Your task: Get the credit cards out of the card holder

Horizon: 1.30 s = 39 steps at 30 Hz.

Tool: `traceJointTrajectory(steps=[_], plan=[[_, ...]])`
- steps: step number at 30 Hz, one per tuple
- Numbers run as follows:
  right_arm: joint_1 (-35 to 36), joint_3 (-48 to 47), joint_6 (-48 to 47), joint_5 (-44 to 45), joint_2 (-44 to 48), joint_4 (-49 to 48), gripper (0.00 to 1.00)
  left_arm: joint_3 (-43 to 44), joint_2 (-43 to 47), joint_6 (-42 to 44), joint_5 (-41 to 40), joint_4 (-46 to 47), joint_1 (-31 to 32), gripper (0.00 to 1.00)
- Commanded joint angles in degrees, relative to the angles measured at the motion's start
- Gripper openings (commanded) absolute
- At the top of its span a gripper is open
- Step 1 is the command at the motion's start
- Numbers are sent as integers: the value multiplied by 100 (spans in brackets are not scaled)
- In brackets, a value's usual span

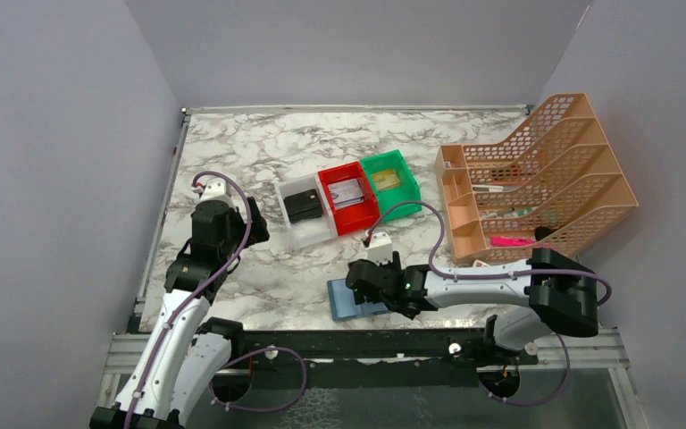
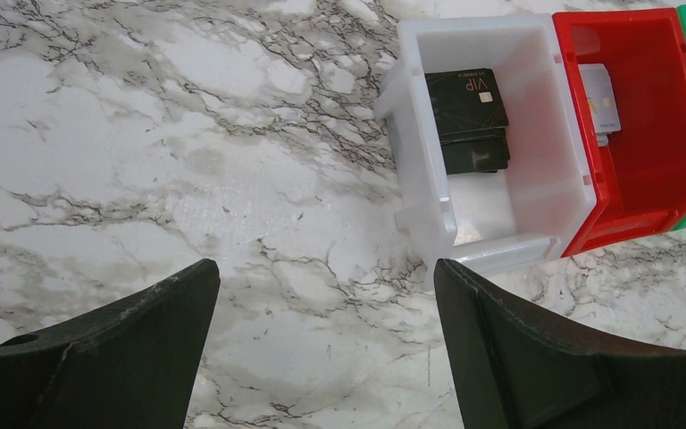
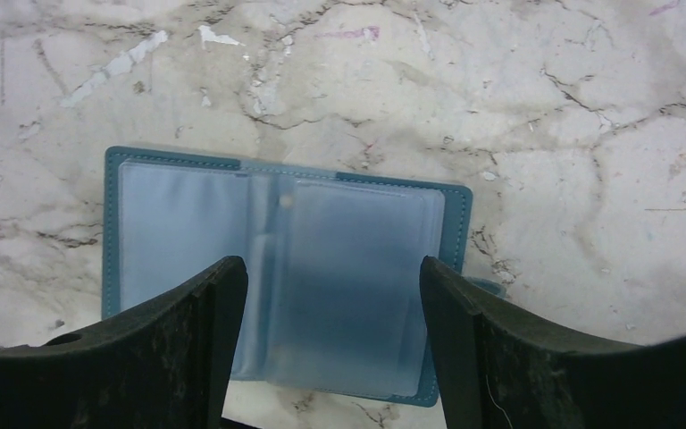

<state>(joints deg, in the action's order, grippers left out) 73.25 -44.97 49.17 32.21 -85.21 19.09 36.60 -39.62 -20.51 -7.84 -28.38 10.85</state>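
Lying open on the marble table [image 3: 545, 134], the teal card holder [image 3: 179, 232] — stitched edge, frosted pale-blue pockets — sits below the right gripper's [image 3: 329, 268] spread fingers; the left gripper's [image 2: 326, 268] fingers spread too, white bin [image 2: 411, 134] beyond their tips

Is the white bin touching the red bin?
Touching. The left wrist view shows the white bin and the red bin side by side, walls pressed together with no gap between.
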Motion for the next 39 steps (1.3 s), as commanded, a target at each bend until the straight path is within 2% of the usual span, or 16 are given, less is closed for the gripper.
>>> traceJointTrajectory(steps=[1,11,18,22,25,28,34,39], plan=[[-150,67,212,-86,-186,143,77,-48,10,39,133,167,-30,93],[-187,-78,523,-242,-795,412,80,-48,11,39,142,167,-31,93],[-183,-164,517,-111,-813,545,54,-48,18,39,151,175,-31,93],[-183,-375,340,65,-817,751,48,-48,15,41,151,175,-30,93],[-185,-392,83,-34,-765,548,45,-48,12,46,151,171,-30,93],[-187,-364,23,-115,-689,420,46,-48,10,47,151,180,-31,93],[-180,-305,-145,-207,-206,183,61,-48,1,47,158,176,-31,93],[-187,-100,-241,-243,426,-71,66,-48,11,47,160,177,-31,93]])
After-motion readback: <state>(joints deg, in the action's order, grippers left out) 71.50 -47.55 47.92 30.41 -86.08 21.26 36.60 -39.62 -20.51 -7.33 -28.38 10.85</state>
